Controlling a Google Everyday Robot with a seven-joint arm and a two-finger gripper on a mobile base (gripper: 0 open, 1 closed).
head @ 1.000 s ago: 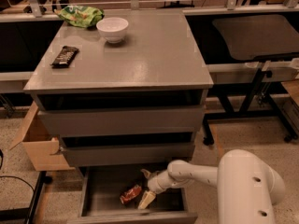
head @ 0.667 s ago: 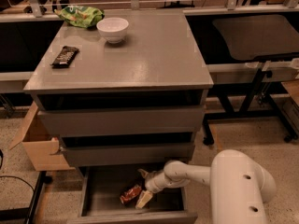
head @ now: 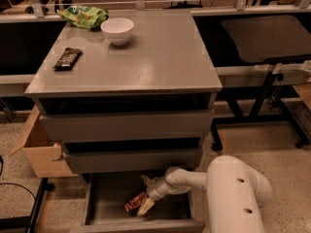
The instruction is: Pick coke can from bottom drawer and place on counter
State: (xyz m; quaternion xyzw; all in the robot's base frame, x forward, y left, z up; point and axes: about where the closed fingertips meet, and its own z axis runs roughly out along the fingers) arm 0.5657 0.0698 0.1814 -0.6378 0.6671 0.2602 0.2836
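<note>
Early in the task, by the look of it. Bottom drawer (head: 104, 198) pulled open, hand (head: 145, 205) down inside it, right against the coke can (head: 134, 203) lying on the drawer floor. Gripper open, not clenched on the can. Left to do, judging so: secure the grip, lift out, set on the bench (head: 155, 57). Smooth grey top, slightly glossy, carrying a candy bar (head: 67, 58), white bowl (head: 117, 30) and green snack bag (head: 83, 16) along the far left. Cardboard box (head: 41, 154) beside the cabinet on speckled floor.
</note>
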